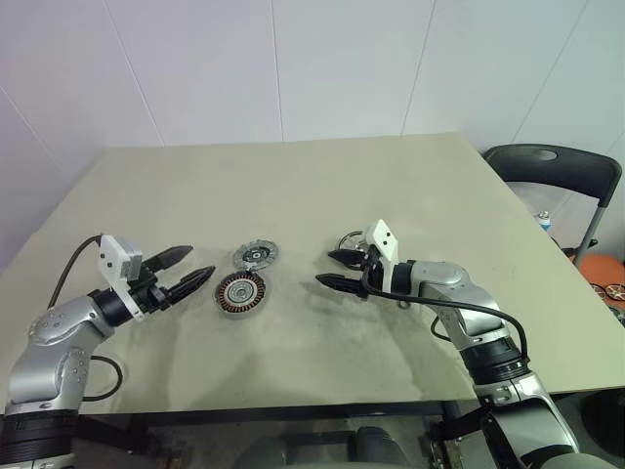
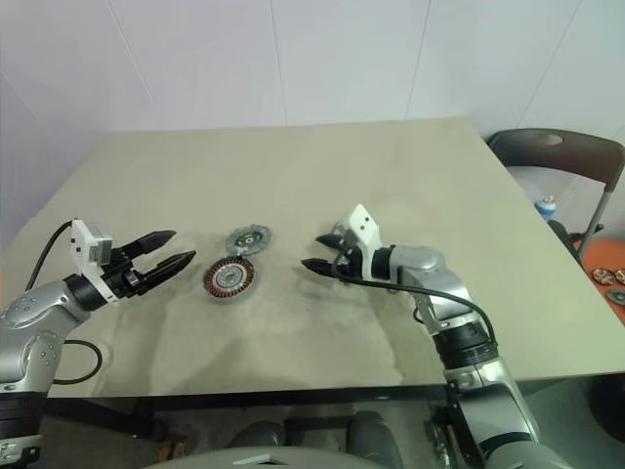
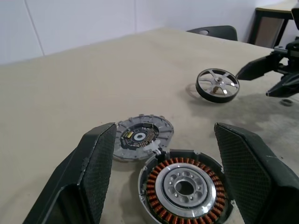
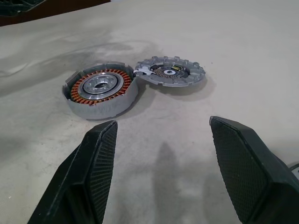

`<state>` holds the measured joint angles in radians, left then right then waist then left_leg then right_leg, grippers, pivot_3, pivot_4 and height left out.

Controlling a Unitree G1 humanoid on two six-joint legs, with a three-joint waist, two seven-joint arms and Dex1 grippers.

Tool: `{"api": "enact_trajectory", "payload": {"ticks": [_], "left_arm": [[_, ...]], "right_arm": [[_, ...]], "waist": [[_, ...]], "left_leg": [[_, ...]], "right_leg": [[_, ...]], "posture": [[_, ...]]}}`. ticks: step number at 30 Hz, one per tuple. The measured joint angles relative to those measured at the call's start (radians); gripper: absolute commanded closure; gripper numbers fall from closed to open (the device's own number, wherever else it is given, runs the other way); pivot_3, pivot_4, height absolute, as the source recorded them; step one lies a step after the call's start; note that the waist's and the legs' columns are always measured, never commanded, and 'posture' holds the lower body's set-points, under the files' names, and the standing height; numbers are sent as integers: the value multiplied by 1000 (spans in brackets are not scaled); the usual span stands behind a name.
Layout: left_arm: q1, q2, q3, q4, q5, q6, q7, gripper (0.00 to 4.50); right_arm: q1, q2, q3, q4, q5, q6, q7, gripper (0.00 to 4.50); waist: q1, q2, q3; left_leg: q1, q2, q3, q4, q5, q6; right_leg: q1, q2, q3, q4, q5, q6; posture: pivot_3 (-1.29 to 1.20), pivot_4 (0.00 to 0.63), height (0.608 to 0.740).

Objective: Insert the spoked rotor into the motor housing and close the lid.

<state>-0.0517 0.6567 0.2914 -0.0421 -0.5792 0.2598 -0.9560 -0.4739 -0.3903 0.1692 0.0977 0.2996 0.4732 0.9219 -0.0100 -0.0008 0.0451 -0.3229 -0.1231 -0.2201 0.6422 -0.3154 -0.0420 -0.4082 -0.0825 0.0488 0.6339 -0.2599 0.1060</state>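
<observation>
The motor housing, a round disc with copper windings round a silver centre, lies flat on the table. The lid, a smaller grey slotted disc, lies just behind it, touching its rim. My left gripper hovers open just left of the housing, pointing at it; the left wrist view shows the housing and lid between its fingers. The spoked rotor rests on the table farther right, close behind my right gripper. That gripper is open and empty and faces the housing and lid.
The beige table has bare room all round the parts. A dark chair stands past the table's far right corner, with a small bottle beside it. The front edge runs just below my arms.
</observation>
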Motion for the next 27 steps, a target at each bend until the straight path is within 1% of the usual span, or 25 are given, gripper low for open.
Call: {"api": "enact_trajectory", "payload": {"ticks": [6, 22, 27], "left_arm": [[0, -1, -1, 0, 0, 0, -3, 946], [-2, -2, -4, 0, 0, 0, -20, 946], [28, -3, -45, 2, 30, -11, -48, 946]], "right_arm": [[-4, 0, -19, 16, 0, -2, -2, 1211], [-6, -1, -21, 23, -1, -19, -3, 1211], [-6, -2, -21, 23, -1, -20, -4, 1211]], "waist": [[0, 0, 0], [0, 0, 0], [0, 0, 0]], "left_leg": [[0, 0, 1, 0, 0, 0], [0, 1, 2, 0, 0, 0], [0, 1, 2, 0, 0, 1]], "right_leg": [[0, 0, 1, 0, 0, 0], [-1, 1, 1, 0, 0, 0], [-1, 1, 2, 0, 0, 0]], "posture": [[0, 0, 740], [0, 0, 740], [0, 0, 740]]}}
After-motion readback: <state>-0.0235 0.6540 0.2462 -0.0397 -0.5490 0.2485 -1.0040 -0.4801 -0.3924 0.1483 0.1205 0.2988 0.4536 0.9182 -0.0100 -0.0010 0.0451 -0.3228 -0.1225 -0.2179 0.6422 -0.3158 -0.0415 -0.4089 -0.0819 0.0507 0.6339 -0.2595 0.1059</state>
